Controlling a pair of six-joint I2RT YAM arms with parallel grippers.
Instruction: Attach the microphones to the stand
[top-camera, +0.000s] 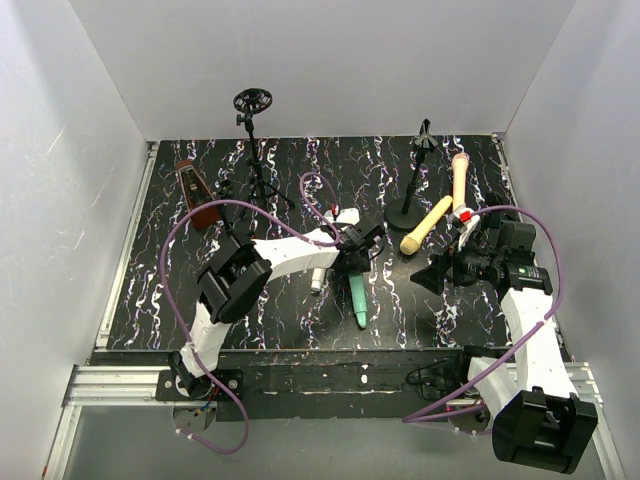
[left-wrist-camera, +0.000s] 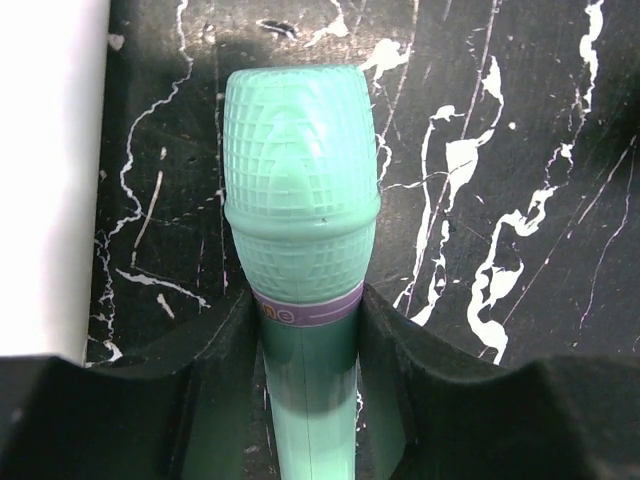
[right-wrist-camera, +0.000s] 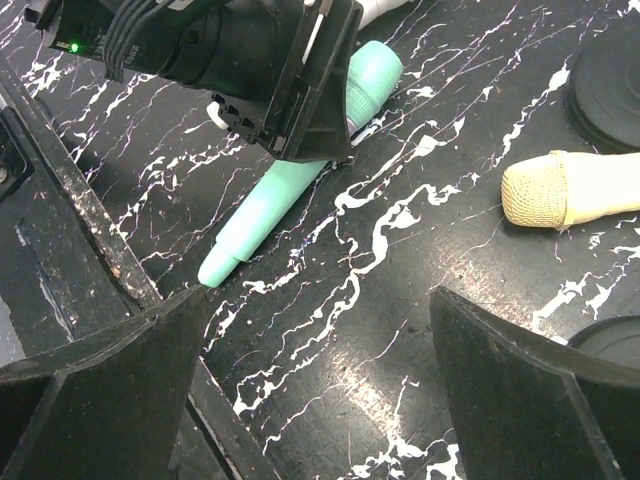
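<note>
Handle of green microphone (left-wrist-camera: 300, 250) cut off below; white microphone (top-camera: 318, 282) mostly hidden.

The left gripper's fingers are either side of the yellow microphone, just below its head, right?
No: it is the mint green microphone, not a yellow one, that sits between the fingers of the left gripper, just below its head. The left wrist view shows it.

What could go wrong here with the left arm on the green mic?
1. The left gripper holds the green mic just under its head, so the long handle sticks out unsupported. It may droop or swing on lifting.
2. The white mic lies right beside the green one, so it could get knocked or dragged along.
</note>
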